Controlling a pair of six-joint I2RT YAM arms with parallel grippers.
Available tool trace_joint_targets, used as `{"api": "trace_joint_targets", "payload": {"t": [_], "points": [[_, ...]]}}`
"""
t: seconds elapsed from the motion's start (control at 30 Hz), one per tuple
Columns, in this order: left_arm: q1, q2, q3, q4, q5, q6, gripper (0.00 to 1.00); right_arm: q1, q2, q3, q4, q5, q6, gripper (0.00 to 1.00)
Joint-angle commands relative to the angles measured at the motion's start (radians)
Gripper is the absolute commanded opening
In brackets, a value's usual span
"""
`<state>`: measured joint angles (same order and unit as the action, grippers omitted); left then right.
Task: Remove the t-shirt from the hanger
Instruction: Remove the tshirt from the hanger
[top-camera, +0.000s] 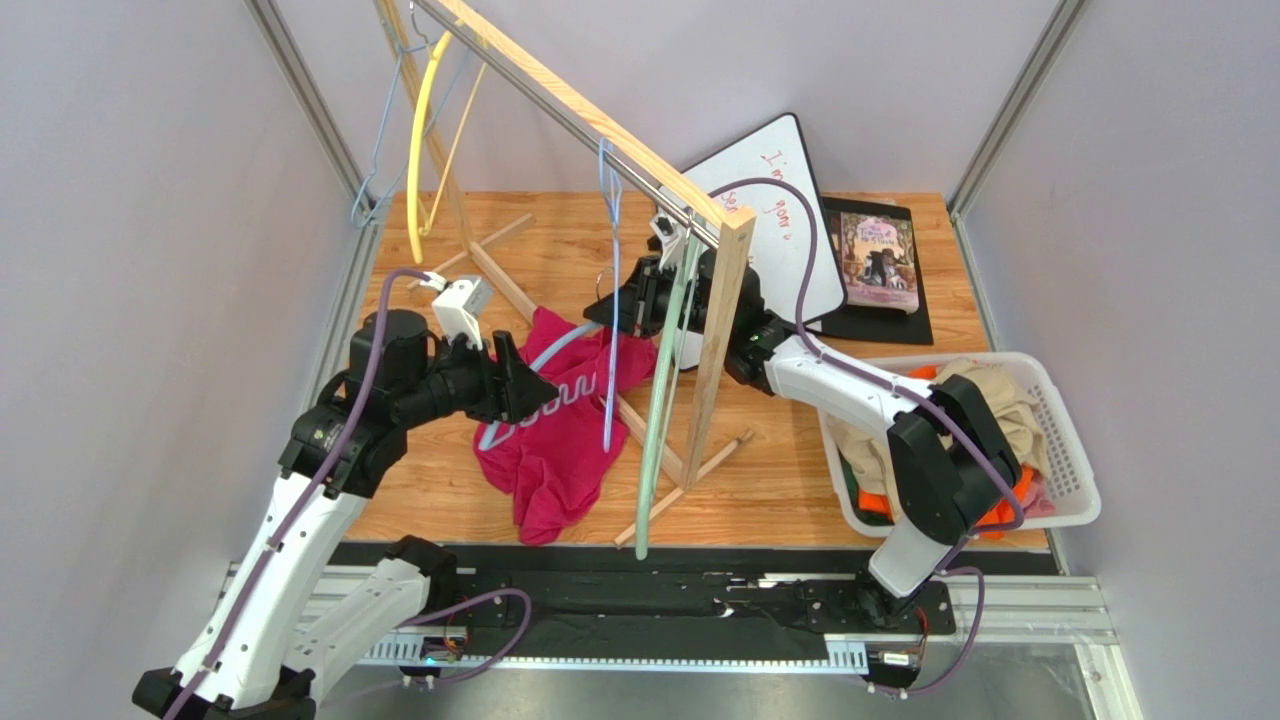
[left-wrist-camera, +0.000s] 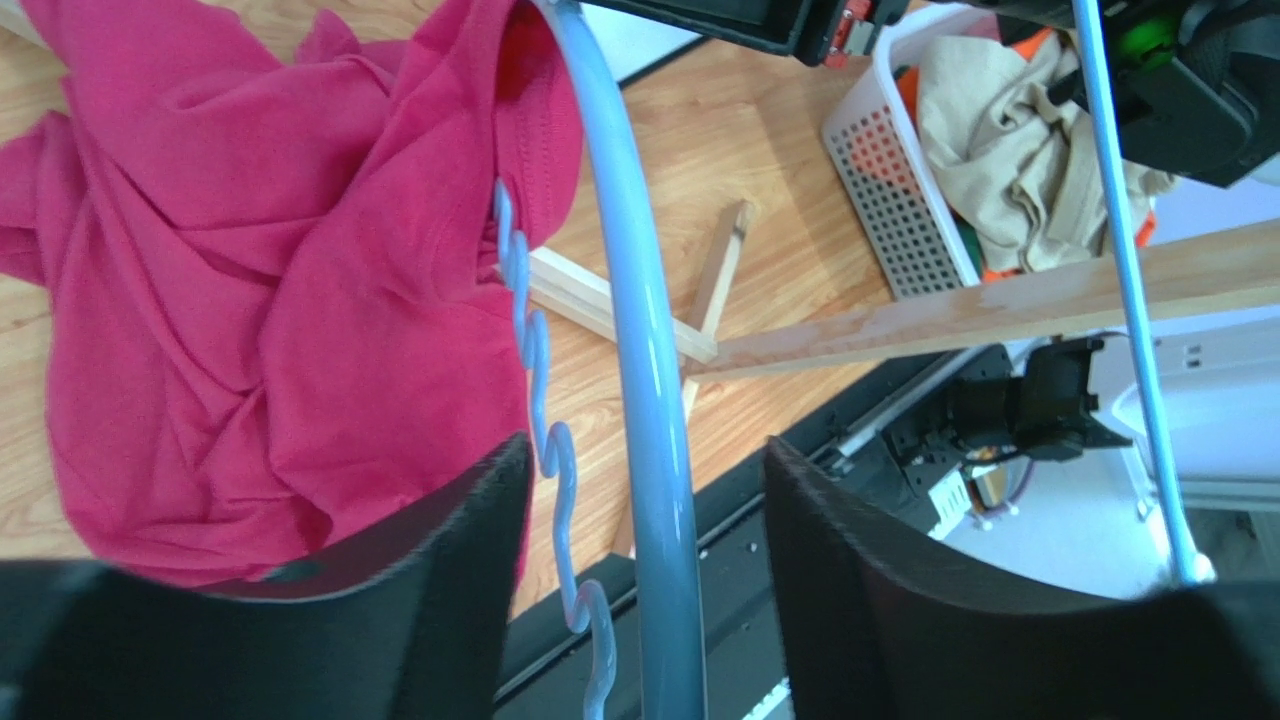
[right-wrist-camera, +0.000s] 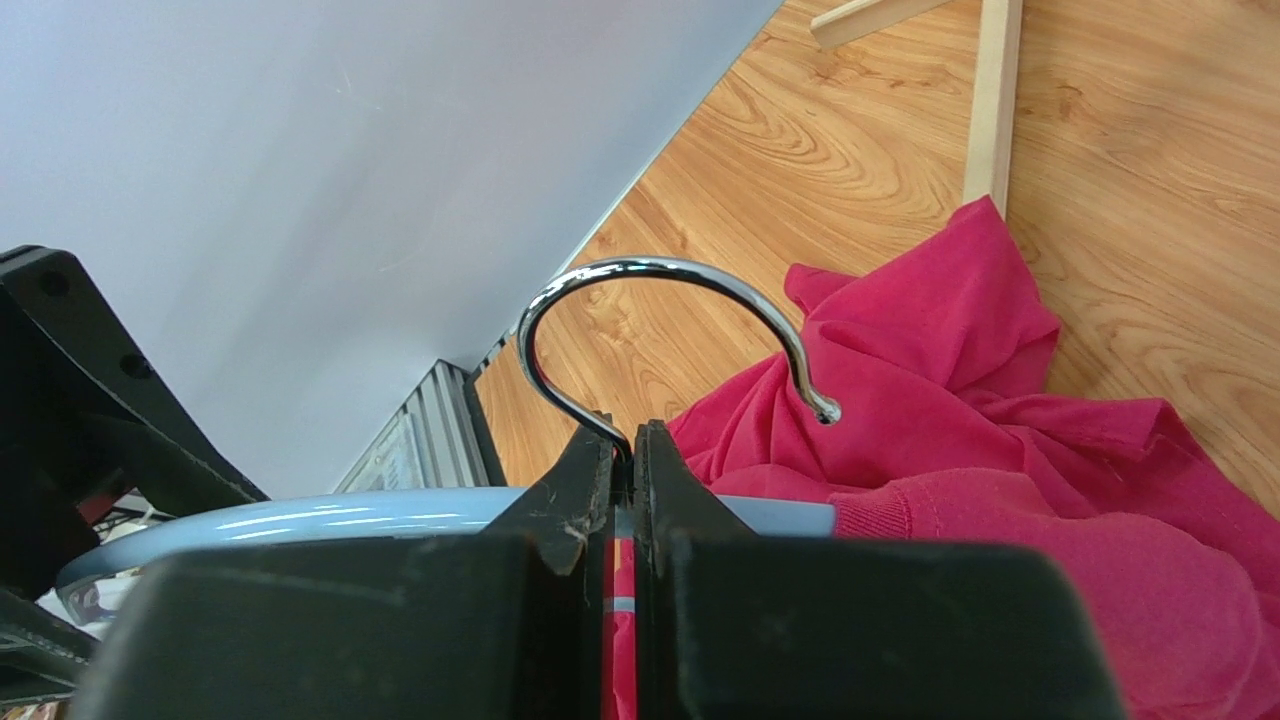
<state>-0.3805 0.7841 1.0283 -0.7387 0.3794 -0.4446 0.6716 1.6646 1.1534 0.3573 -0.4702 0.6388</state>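
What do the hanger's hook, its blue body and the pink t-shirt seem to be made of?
The hook: probably chromed steel, mirror-bright with sharp reflections. The hanger body: likely moulded plastic, glossy pale blue with a highlight stripe. The t-shirt: knit fabric, perhaps cotton, matte and creased.

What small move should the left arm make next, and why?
Probably close the left gripper: its open fingers straddle a bare arm of the hanger. The right gripper clamps the neck, and the t-shirt clings only to the other arm; a second hold could help shed it.
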Motion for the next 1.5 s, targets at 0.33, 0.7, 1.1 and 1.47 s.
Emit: {"api": "trace_joint_targets", "payload": {"t": [0.33, 0.7, 1.1, 1.47], "points": [[-0.008, -0.097, 0.111, -0.128, -0.115, 0.049, 0.00, 0.022, -0.072, 0.058, -0.050, 0.042, 0.018, 0.40], [-0.008, -0.324, 0.203, -0.231, -0.273, -0.051, 0.00, -0.148, -0.203, -0.072, -0.273, 0.120, 0.107, 0.77], [-0.008, -0.339, 0.159, -0.159, -0.083, -0.299, 0.00, -0.224, -0.325, -0.156, -0.322, 0.082, 0.050, 0.79], [-0.008, -0.402, 0.237, -0.303, -0.243, -0.477, 0.00, -0.224, -0.335, -0.158, -0.333, 0.082, 0.022, 0.79]]}}
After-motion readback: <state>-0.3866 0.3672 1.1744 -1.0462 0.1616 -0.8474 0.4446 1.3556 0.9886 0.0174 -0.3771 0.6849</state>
